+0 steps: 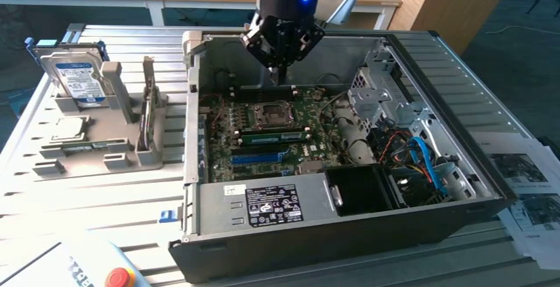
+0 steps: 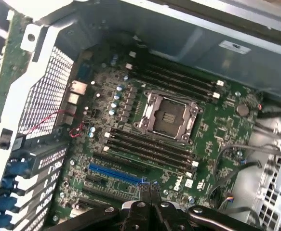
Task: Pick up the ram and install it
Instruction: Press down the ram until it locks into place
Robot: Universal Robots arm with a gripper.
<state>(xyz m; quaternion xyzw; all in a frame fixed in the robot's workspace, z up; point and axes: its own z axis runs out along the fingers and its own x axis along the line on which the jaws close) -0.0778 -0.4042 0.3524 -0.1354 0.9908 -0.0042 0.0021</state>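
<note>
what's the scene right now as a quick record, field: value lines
setting: open computer case on a slatted metal table
gripper: gripper shut, above the motherboard inside the case
held: nothing
ram: a green stick sits in a slot beside the cpu socket
grey holder: holder on the exterior view's left, with a hard drive standing in it
wrist view: empty cpu socket, dark memory slots either side of it

Arm upright, hand downward, fingers pinched together
</note>
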